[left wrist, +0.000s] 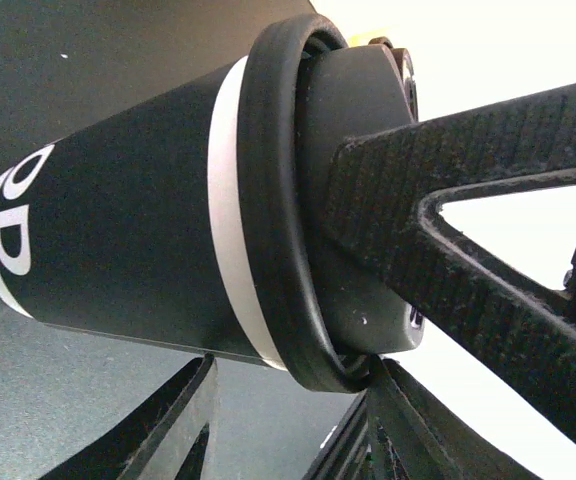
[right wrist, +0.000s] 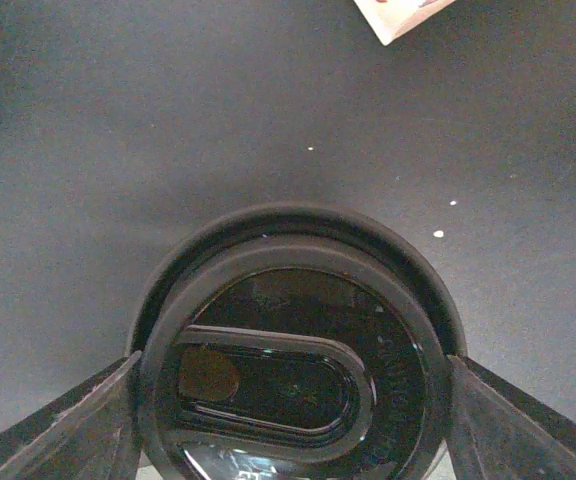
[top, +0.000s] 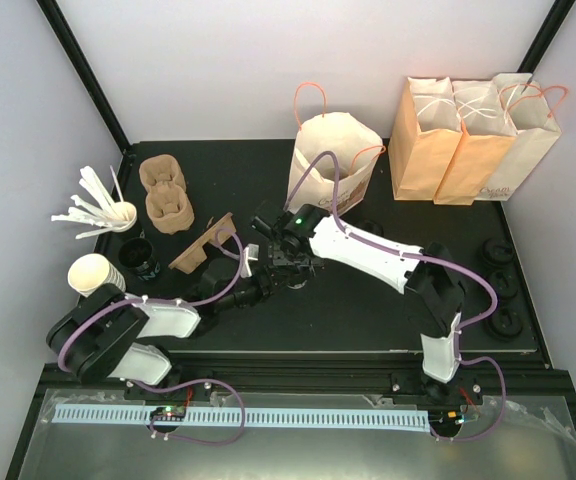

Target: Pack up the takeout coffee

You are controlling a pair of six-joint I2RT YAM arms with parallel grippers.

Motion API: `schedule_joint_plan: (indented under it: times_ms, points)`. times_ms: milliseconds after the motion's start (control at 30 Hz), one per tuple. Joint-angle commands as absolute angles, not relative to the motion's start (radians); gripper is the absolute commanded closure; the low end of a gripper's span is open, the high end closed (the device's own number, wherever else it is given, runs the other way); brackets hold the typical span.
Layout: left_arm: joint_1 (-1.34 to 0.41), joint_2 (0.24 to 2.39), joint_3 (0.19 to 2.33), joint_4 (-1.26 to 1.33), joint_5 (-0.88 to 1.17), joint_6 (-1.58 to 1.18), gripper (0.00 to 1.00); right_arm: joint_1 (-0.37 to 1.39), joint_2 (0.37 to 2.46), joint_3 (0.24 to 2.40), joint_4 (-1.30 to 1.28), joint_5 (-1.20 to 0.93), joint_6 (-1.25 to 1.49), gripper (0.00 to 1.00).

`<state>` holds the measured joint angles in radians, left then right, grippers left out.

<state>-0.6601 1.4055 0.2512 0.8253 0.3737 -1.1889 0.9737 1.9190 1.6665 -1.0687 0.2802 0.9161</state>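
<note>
In the right wrist view you look straight down on the takeout coffee (right wrist: 298, 330). It stands upright on the dark bench (right wrist: 168, 120), and its lid fills the lower half of the picture. The right pincer (right wrist: 295, 362) straddles the lid, one jaw at 8 o'clock and one at 4 o'clock, both close against the rim. You cannot tell whether they press it or only touch it. I think the approach from above is chosen because the cup must go down into a bag with the lid up.

In the left wrist view the cup lies sideways across the picture, probably only because that wrist is rolled. One ribbed finger (left wrist: 448, 160) of the right pincer crosses the lid at 3 o'clock. The left pincer (left wrist: 290, 372) shows two tips at 6 o'clock, just beside the cup wall and the rim. It is not clear whether it grips or only steadies.

In the top view both pincers meet at the bench centre and cover the cup. The open paper bag (top: 330, 160) stands near, at 12 o'clock from them, and is probably the place for the coffee. Three more bags (top: 468, 135) stand at 2 o'clock.
</note>
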Motion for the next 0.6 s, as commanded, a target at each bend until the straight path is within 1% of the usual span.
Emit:
schedule_joint_plan:
  times_ms: [0,133,167,200,233,433,567]
  points:
    - [-0.64,1.392,0.276,0.459,0.26,-1.103,0.57,0.956,1.916,1.677,-1.189,0.223,0.869,0.19]
    - [-0.641,1.399,0.289,0.467,0.279,-1.1,0.57,0.943,1.899,1.674,-1.182,0.217,0.857,0.15]
    - [-0.64,1.402,0.291,0.47,0.283,-1.101,0.57,0.942,1.896,1.677,-1.185,0.218,0.856,0.1]
    - [-0.64,1.402,0.291,0.472,0.284,-1.101,0.57,0.942,1.891,1.681,-1.191,0.226,0.858,0.02]
    - [-0.64,1.399,0.291,0.474,0.284,-1.103,0.57,0.94,1.884,1.684,-1.191,0.232,0.858,0.0]
    - [-0.64,1.349,0.312,0.41,0.272,-1.08,0.56,0.935,1.838,1.707,-1.191,0.256,0.834,0.0]
    - [-0.64,1.297,0.336,0.342,0.254,-1.054,0.53,0.918,1.798,1.701,-1.167,0.255,0.785,0.0]
